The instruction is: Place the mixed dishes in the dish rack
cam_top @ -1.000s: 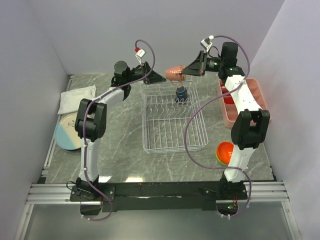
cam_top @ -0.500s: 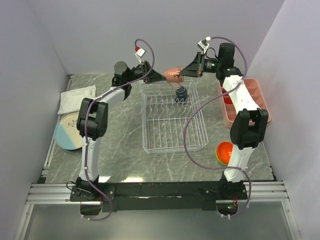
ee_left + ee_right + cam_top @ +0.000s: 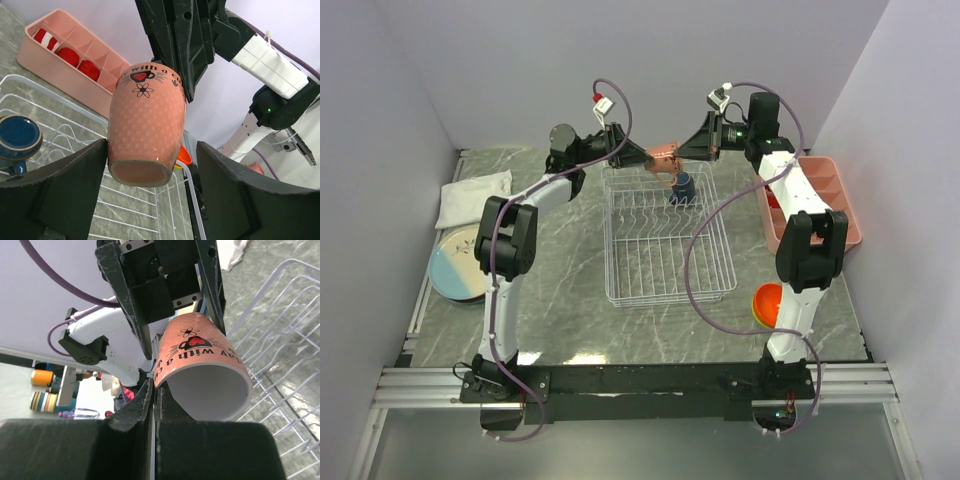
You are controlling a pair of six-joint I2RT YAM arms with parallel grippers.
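Over the far rim of the dish rack: the pink mug is hanging on its side in the air, clear of the wires, between the two arms.
Right gripper: it is pinching the mug at its rim, with its fingers pressed almost together.
Left gripper: it is straddling the mug's base end with its fingers spread. One pad seems to be touching the side and the other is standing clear, though contact is hard to judge from this angle.
Change: over the last second the arms have been drawing together. The mug is travelling leftward into the left fingers, which are narrowing around it.
Meaning: a hand-over is probably being set up, and this mug is not yet sitting in the rack.
Blue mug: it is sitting at the rack's far end, just below the exchange.
Waiting: plates are lying on the bench at the left, and an orange bowl is resting at the right.
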